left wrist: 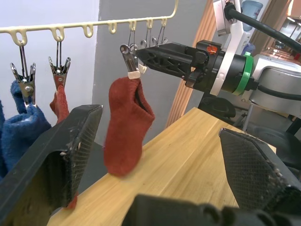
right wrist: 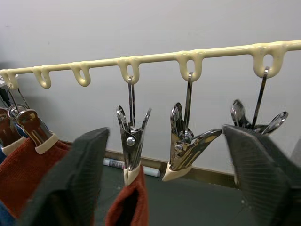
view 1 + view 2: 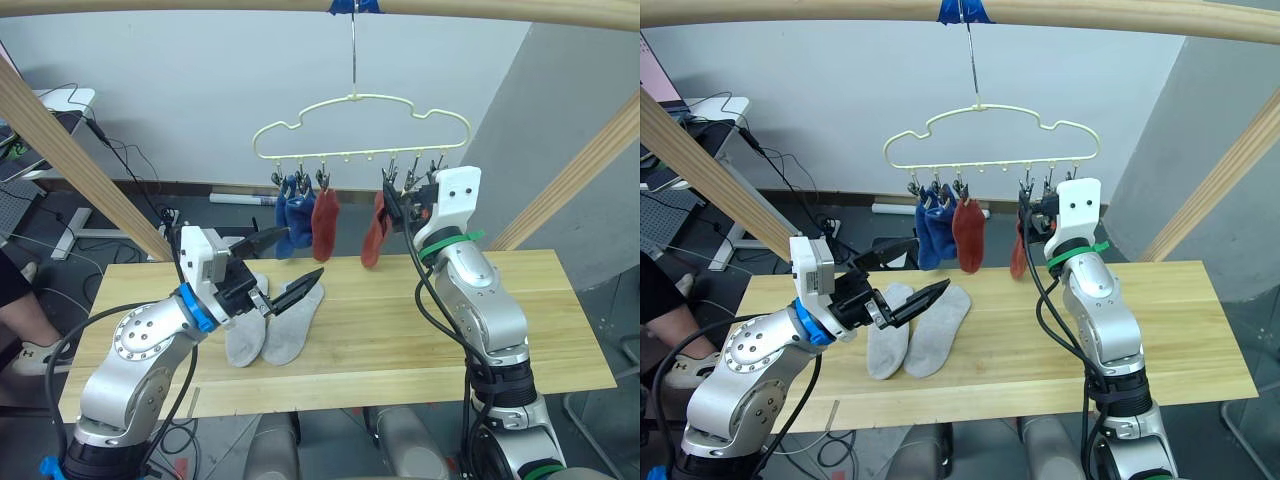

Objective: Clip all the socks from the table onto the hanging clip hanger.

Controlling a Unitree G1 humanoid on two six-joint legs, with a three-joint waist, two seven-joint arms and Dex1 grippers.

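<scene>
The pale yellow clip hanger [image 3: 360, 110] hangs by its hook from the top pole. Two blue socks [image 3: 291, 214] and a rust red sock [image 3: 325, 222] are clipped at its left. A second red sock [image 3: 375, 236] hangs from a clip [image 2: 132, 141] further right. My right gripper [image 3: 396, 212] is up at that clip, open, with its fingers on either side of it. Two light grey socks [image 3: 270, 330] lie side by side on the table [image 3: 520, 300]. My left gripper [image 3: 305, 254] hovers open well above the table, holding nothing.
Round wooden poles frame the space: one across the top [image 3: 450, 8], one slanting at the left [image 3: 80, 165], one at the right [image 3: 580, 180]. Empty clips [image 2: 186, 146] hang right of the red sock. A person's leg and shoe [image 3: 25, 350] show at the far left.
</scene>
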